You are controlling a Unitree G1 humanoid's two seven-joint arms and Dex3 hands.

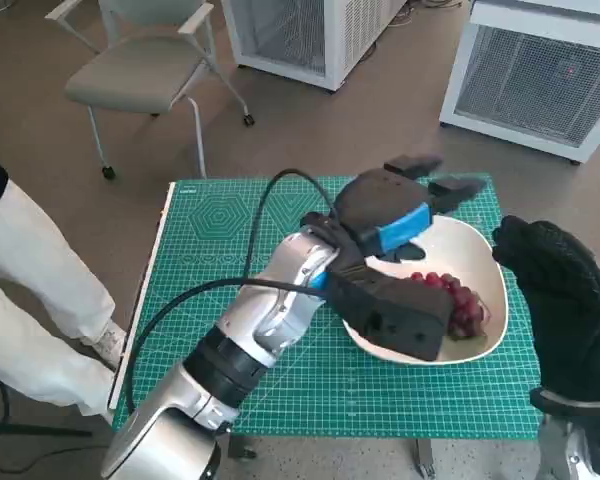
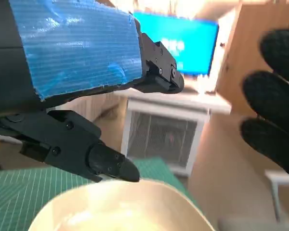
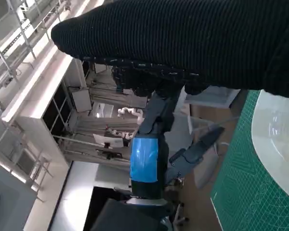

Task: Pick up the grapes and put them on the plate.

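A green cutting mat (image 1: pixel 280 240) is laid on the counter; a grey chair (image 1: pixel 140 70) is seen upper left.

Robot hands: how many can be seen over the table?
2: the left hand hangs open above the plate; the right hand is beside the plate's edge.

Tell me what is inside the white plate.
A bunch of dark red grapes lies in the white plate, toward its right side. The left hand covers the plate's left part, so that stays unseen.
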